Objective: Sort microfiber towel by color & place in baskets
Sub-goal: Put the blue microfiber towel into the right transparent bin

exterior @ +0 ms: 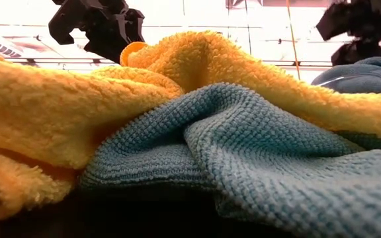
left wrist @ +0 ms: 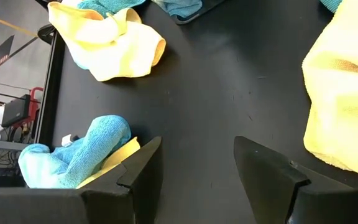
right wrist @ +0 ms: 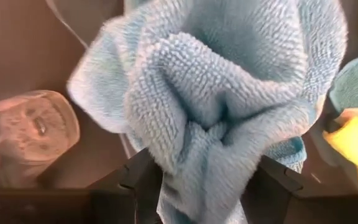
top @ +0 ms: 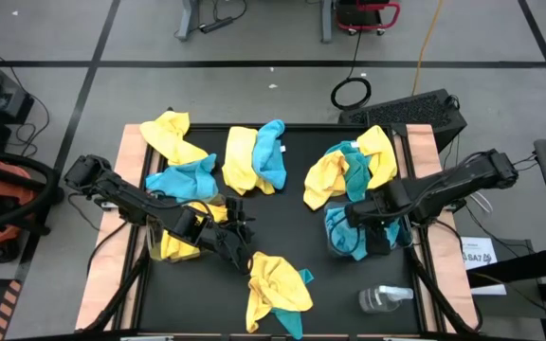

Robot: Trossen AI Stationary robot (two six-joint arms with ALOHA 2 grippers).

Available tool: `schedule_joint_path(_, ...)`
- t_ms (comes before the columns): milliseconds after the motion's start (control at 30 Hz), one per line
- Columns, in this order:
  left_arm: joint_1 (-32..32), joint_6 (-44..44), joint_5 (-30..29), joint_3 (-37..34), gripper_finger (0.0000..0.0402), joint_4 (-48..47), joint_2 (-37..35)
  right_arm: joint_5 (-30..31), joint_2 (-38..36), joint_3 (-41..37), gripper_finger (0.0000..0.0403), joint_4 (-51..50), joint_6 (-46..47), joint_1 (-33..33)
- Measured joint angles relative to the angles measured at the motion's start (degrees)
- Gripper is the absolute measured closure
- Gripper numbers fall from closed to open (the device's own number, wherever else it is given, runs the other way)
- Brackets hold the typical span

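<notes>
Yellow and turquoise towels lie in heaps on the black table (top: 282,218): a yellow one (top: 172,135), a blue one (top: 183,178), a mixed pair (top: 255,157), a mixed heap (top: 353,166), and a near heap (top: 277,289) that fills the low view. A clear basket (top: 332,248) holds blue towels. A second one (top: 173,246), under the left arm, seems to hold yellow. My left gripper (top: 245,248) hangs open over bare table (left wrist: 197,168). My right gripper (top: 358,216) is above the blue basket, shut on a blue towel (right wrist: 216,93). My right gripper pinches a bunched fold of the blue towel (right wrist: 207,155) between its two fingers (right wrist: 143,180), several layers gathered together. It comes from above, over the basket with the blue towels. Whether the towel's lower part rests in the basket cannot be told.
A clear plastic bottle (top: 383,299) lies near the table's near right corner. Wooden strips (top: 126,161) run along the table's left and right sides. Bare black surface shows in the middle and between the near heap and the bottle.
</notes>
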Motion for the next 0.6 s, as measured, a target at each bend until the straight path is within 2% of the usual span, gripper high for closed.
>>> schedule_joint_path(167, 0.00, 0.07, 0.00, 0.00, 0.0200, -0.09, 0.00, 0.33, -0.25, 3.85, 0.0227, -1.58, -0.54, 0.04)
schedule_joint_path(367, 0.00, 0.02, 0.01, 0.00, 0.0200, -0.09, 0.00, 4.36, -1.59, 6.51, 0.0227, -3.47, -1.41, 0.06)
schedule_joint_path(600, 0.00, 0.00, 0.01, 0.00, 0.0200, -0.07, 0.00, 4.28, -2.05, 5.29, 0.0231, 4.30, -2.06, 0.70)
